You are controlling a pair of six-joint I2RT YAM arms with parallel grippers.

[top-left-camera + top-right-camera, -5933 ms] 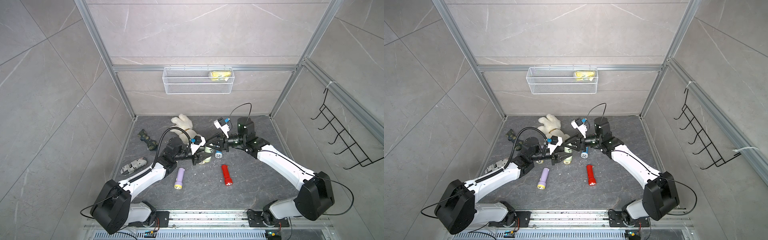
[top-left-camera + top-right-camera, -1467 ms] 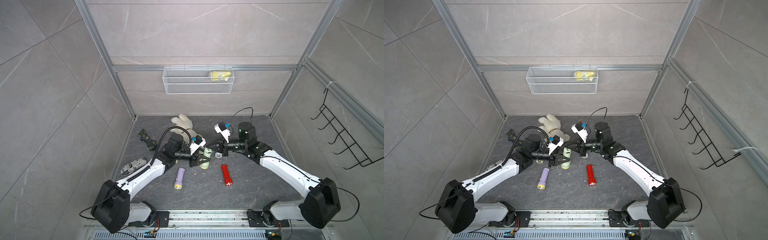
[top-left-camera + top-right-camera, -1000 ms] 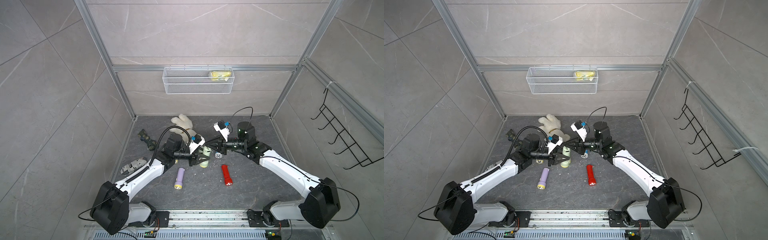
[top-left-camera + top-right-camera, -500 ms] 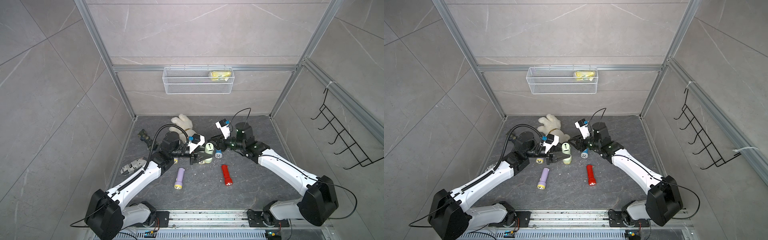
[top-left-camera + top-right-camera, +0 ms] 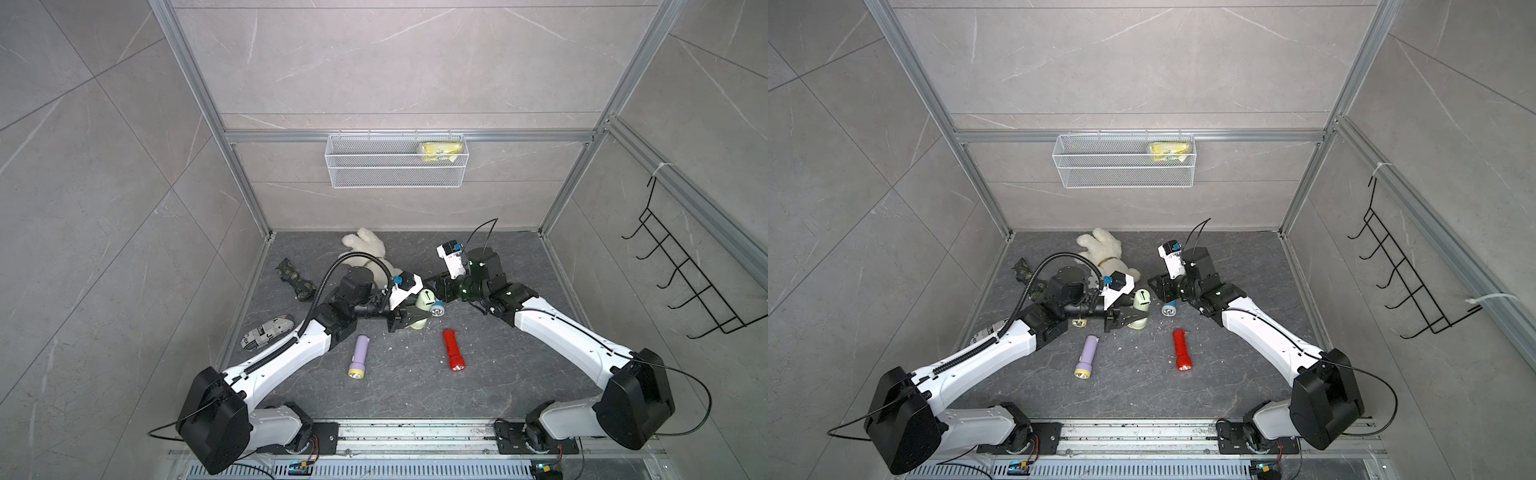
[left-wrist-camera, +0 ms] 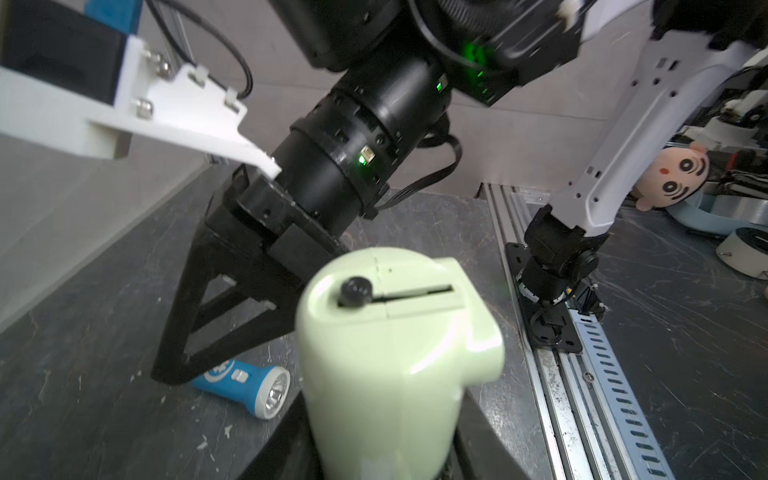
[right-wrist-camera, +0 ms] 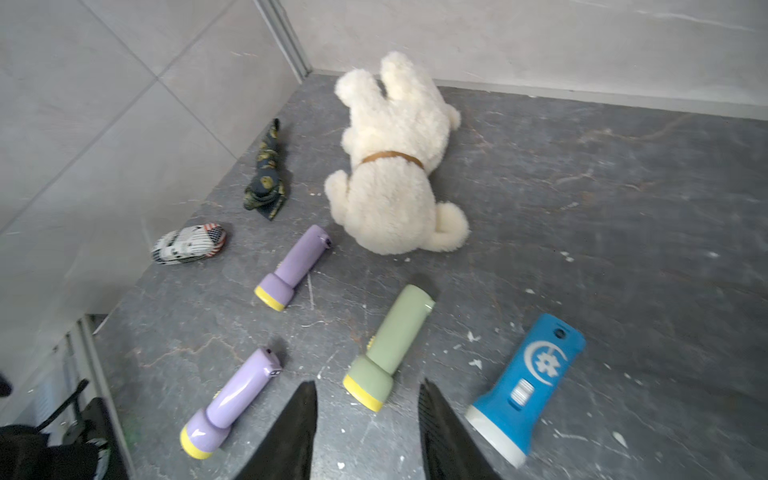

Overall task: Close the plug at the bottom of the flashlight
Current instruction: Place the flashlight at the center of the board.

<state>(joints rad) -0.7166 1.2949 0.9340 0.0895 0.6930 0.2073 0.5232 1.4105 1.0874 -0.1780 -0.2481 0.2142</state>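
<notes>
The right end effector (image 5: 441, 290) is backing off the tail it was up against a second ago, its jaws standing apart and empty. The left end effector (image 5: 409, 321) is clenching one pale green flashlight (image 5: 424, 300) mid-bench (image 5: 498, 374), tilted tail-up, with one black plug (image 6: 355, 287) showing on its tail end. I'm counting six flashlights across the views: the green one, plus another green flashlight, one blue flashlight (image 5: 437, 310), two purple flashlights (image 5: 360, 357) and one red flashlight (image 5: 452, 351) lying flat, along with one camouflage sock (image 5: 295, 279), one newsprint sock (image 5: 266, 334) and one plush dog (image 5: 365, 249).

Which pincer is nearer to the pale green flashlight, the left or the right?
Left. The left pincer grips the pale green flashlight around its body; the right pincer hangs beside its upper end, apparently not touching.
</notes>
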